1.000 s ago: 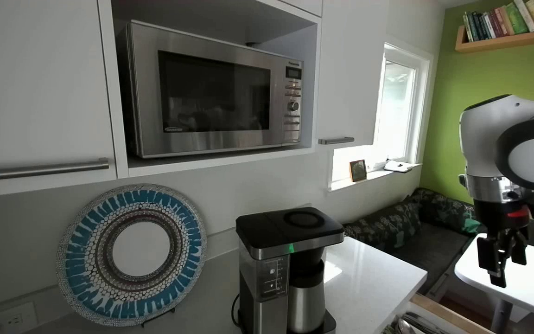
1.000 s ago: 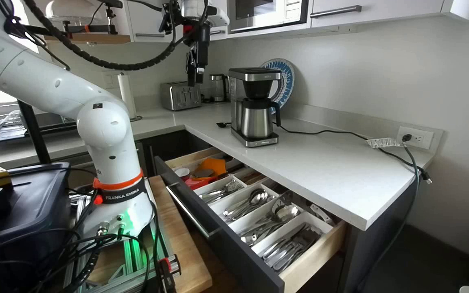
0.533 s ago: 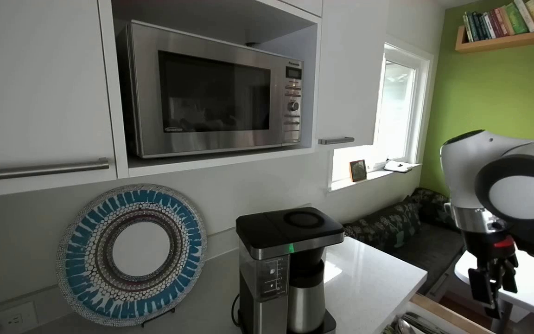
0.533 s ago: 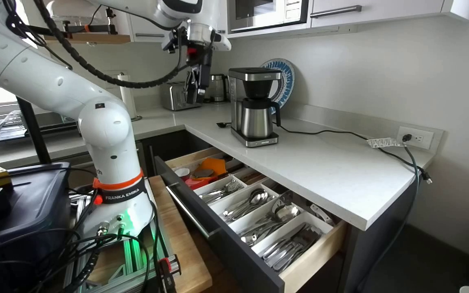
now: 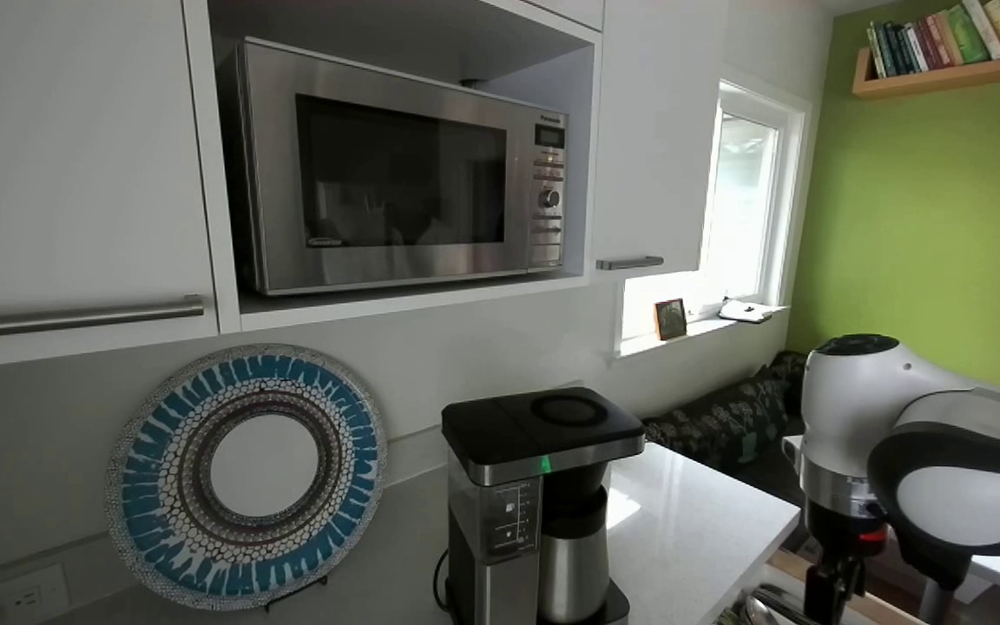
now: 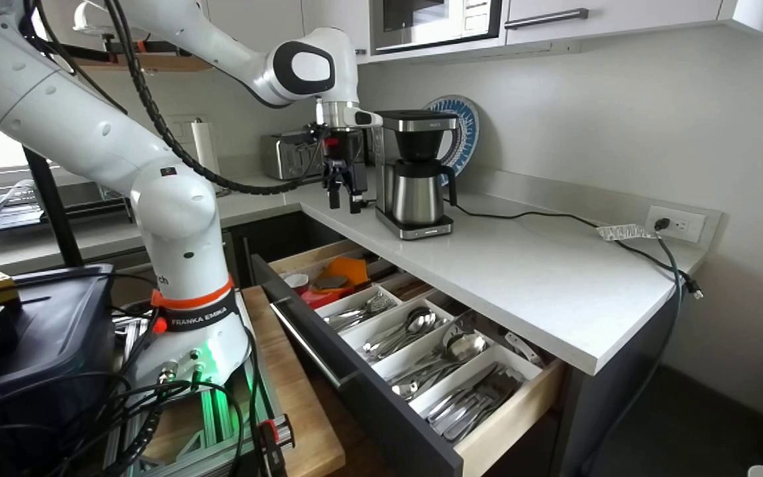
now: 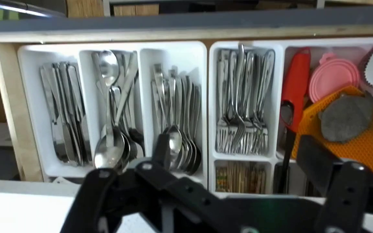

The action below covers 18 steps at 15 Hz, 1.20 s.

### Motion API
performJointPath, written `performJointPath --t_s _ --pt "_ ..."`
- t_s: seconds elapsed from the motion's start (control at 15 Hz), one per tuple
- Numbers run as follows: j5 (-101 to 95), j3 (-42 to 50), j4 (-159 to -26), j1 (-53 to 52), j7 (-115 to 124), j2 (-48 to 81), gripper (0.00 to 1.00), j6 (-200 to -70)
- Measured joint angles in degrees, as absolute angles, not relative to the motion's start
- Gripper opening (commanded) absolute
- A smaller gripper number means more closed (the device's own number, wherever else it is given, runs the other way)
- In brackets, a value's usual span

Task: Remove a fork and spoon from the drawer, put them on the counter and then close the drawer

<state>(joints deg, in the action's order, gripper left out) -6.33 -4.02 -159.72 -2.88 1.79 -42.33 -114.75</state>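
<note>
White upper cupboards were mounted on a pale wall above the glossy white, square-edged counter, where a black-and-steel coffee maker was placed. Beneath the counter's edge, the dark-grey-fronted, pale wooden drawer was pulled open. Slim silver metal spoons were kept in two adjoining compartments of one white tray, and slender silver forks were laid in a second white tray beside it. Above their level, the black two-fingered gripper was suspended, its fingers spread wide and well apart from the spoons and forks.
</note>
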Motion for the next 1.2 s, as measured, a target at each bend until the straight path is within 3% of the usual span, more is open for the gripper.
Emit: performJointPath --t_s 0.27,0.8,1.2 --pt "-4.46 -3.51 -159.27 -3.05 1.37 -35.54 1.0 -124.8" --pt "-3.7 -3.09 -158.52 -3.1 1.19 -31.17 1.0 -126.2" --pt "0.23 -2.89 -158.87 -3.36 0.83 -17.07 1.0 -132.7"
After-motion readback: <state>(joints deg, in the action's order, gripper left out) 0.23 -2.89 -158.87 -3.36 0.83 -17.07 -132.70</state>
